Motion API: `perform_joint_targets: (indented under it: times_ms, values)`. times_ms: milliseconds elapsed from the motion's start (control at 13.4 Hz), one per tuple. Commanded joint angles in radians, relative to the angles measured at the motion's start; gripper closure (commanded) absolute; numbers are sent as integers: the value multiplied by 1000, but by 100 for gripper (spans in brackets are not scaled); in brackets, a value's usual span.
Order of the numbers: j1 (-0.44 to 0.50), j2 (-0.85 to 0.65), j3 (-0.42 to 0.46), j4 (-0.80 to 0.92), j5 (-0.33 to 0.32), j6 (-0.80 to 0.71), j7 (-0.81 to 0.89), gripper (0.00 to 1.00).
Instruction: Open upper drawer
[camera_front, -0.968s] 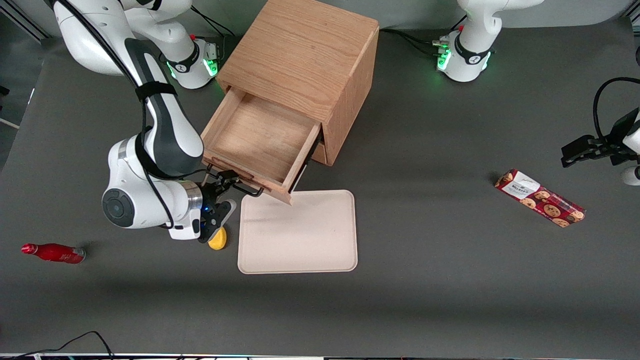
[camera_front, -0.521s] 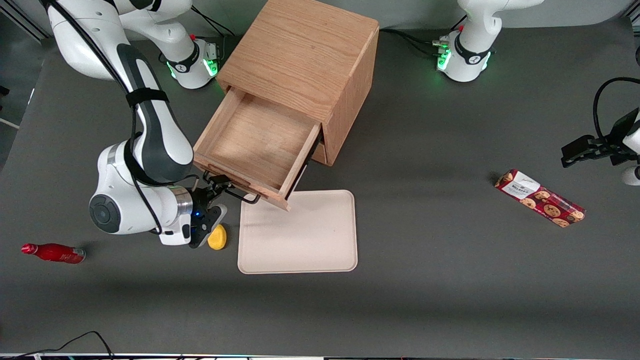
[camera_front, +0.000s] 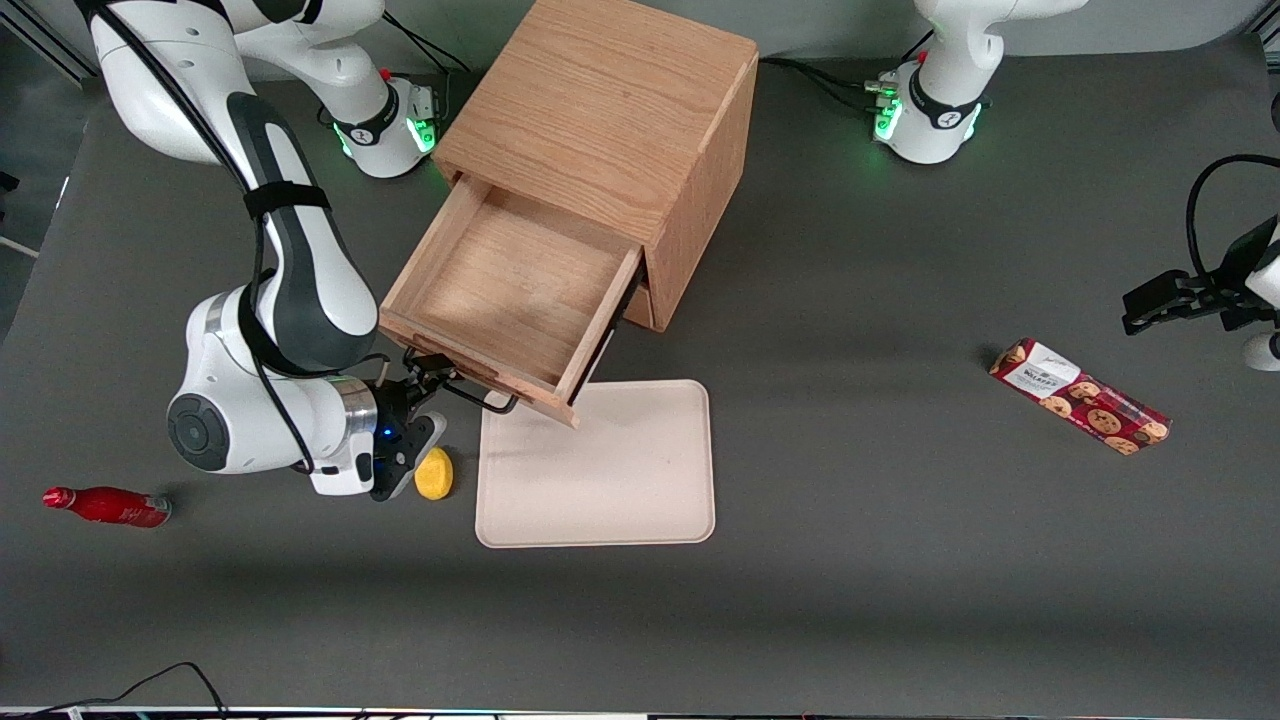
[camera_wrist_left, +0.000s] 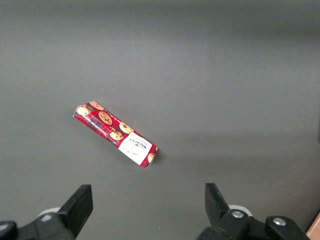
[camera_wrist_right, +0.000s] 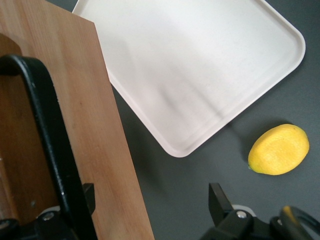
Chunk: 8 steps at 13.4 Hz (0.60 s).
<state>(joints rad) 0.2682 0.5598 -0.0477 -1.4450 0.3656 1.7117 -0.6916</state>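
Front view: the upper drawer (camera_front: 505, 295) stands pulled well out of the oak cabinet (camera_front: 610, 140), its bare wooden floor open to the camera. The end effector (camera_front: 425, 375) sits right at the drawer's front, at the end of the black wire handle (camera_front: 470, 385) that lies toward the working arm's end of the bench (camera_front: 850, 560). Whether its fingers are apart or together cannot be told here. A lemon (camera_front: 434, 474) lies on the bench just below the end effector, nearer the camera. A pale tray (camera_front: 620, 490) lies beside the lemon, and the drawer's front corner overhangs the tray's edge. A red bottle (camera_front: 105, 506) lies on its side well away from the end effector, at the working arm's end of the bench. A red cookie packet (camera_front: 1080, 396) lies very far from it, toward the parked arm's end.

Left wrist view: the cookie packet (camera_wrist_left: 115, 135) lies alone on the dark bench (camera_wrist_left: 225, 75).

Right wrist view: the end effector (camera_wrist_right: 150, 212) has its fingers spread apart, one finger (camera_wrist_right: 220, 200) clear of the wood. The black handle (camera_wrist_right: 52, 135) runs across the drawer's front (camera_wrist_right: 95, 125) close to the other finger. The tray (camera_wrist_right: 200, 65) and the lemon (camera_wrist_right: 278, 149) lie on the bench below.
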Motion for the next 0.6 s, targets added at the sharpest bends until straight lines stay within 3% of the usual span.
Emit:
perform_joint_targets:
  times_ms: [0, 521]
  values:
    - [-6, 49, 6, 66, 1, -15, -25, 0]
    - [5, 77, 3, 112, 27, -14, -23, 0]
